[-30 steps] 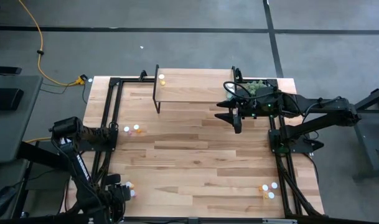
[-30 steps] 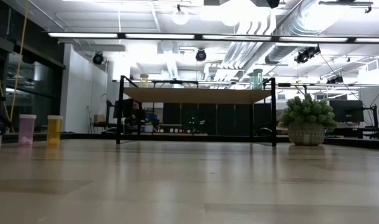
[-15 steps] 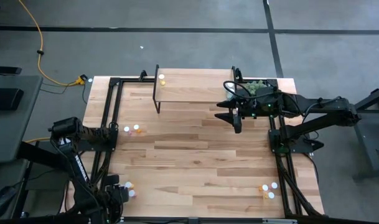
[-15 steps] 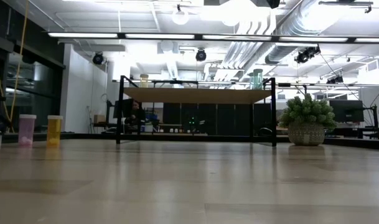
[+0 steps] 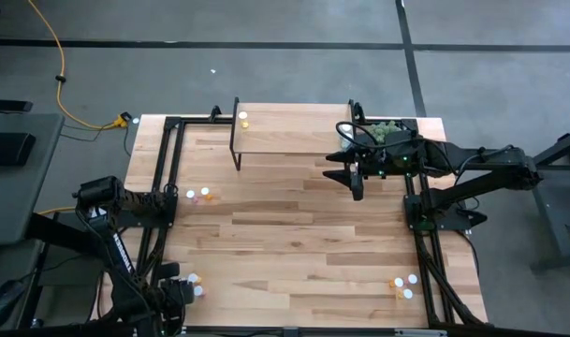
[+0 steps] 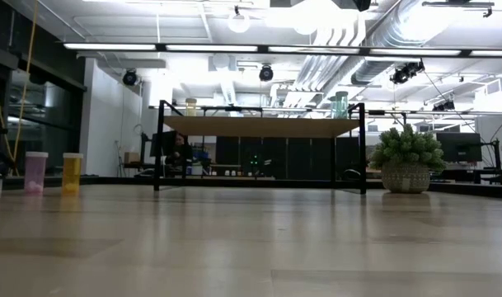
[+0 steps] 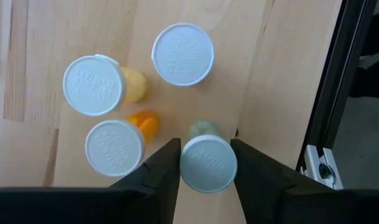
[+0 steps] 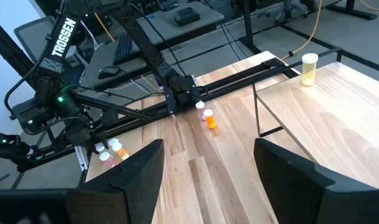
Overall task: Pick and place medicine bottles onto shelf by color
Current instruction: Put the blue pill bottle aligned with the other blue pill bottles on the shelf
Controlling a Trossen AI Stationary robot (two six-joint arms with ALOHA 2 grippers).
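Fingers of the left gripper [image 7: 205,163] stand to either side of a pale green bottle [image 7: 208,163] at the near left corner of the table [image 5: 294,243], close against its white cap; whether they have bitten yet I can't tell. Three other bottles crowd in just beside it, an orange bottle [image 7: 117,143], a yellow bottle [image 7: 97,86] and one more cap [image 7: 183,53]. To my eye the thing to get right is a square squeeze on that one cap alone, then a straight lift, so the orange neighbour doesn't get knocked over.

Over at the far right, the right gripper [image 5: 357,183] hangs with its fingers well apart and nothing between them, beside the shelf [image 5: 294,131]. The shelf sits at the far edge with a yellow bottle [image 5: 244,119] on its left end and a blue-green one on its right, so most of the sorting looks undone. Another pair [image 5: 197,195] waits at mid-left, and a cluster [image 5: 403,284] at the near right.

Light wood planks make up the tabletop, framed by black rails. A potted plant [image 6: 407,161] stands far right. Beyond is grey floor, a yellow cable [image 5: 65,89] and a bright hall with ceiling ducts.
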